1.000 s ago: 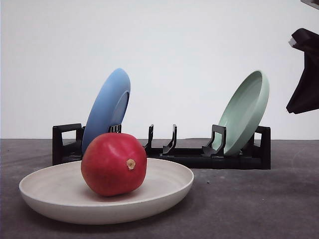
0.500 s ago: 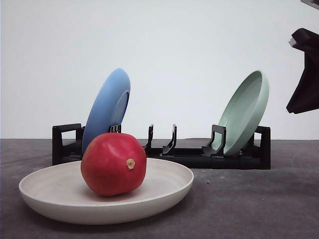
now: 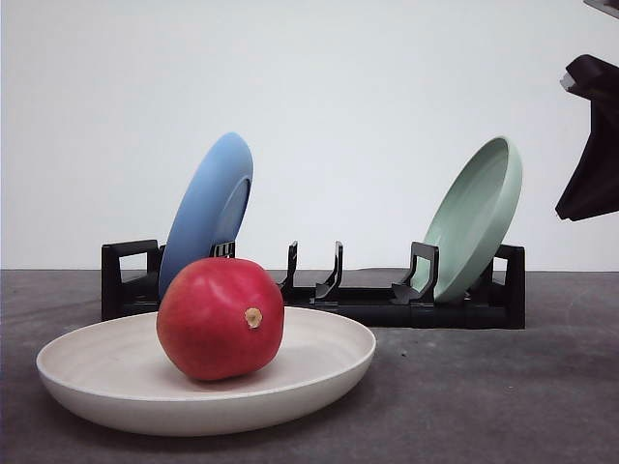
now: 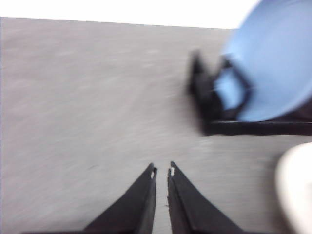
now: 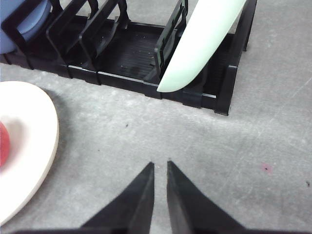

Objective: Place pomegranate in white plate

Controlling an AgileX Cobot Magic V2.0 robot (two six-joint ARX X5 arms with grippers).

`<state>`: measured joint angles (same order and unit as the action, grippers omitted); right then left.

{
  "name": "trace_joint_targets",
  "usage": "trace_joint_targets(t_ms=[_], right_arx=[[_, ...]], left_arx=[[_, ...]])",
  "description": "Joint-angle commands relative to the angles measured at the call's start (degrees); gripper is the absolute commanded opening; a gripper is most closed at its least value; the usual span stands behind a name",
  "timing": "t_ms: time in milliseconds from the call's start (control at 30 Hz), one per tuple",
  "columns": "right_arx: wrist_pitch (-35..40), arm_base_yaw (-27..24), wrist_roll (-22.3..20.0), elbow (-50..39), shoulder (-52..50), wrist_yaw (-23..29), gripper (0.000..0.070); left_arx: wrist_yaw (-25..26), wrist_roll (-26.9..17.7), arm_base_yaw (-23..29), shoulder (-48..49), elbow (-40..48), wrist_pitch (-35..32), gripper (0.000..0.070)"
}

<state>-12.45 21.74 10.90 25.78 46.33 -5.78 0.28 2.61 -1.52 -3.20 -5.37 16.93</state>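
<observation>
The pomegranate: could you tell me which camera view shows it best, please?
The front view: the whole pomegranate sits in the white plate, tan nub facing the camera. The right wrist view catches a red sliver at its edge.

Red pomegranate (image 3: 221, 317) on white plate (image 3: 106, 387)
</observation>
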Motion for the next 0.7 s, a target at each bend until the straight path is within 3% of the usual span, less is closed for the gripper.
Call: trace_joint_targets(t_ms=[0, 267, 667], right_arx=[[0.62, 0.24, 0.24, 0.13, 0.37, 0.17, 0.0041], [0.88, 0.24, 0.24, 0.13, 0.37, 0.2, 0.0041], [0.88, 0.24, 0.26, 0.13, 0.37, -0.13, 0.0041]], left_arx=[[-0.77, -0.25, 0.35, 1.59, 0.9, -0.82, 0.0027], [-0.72, -0.49, 0.74, 3.06, 4.68, -6.33, 0.0027], [-0.72, -0.26, 0.87, 3.06, 4.68, -6.23, 0.0027]])
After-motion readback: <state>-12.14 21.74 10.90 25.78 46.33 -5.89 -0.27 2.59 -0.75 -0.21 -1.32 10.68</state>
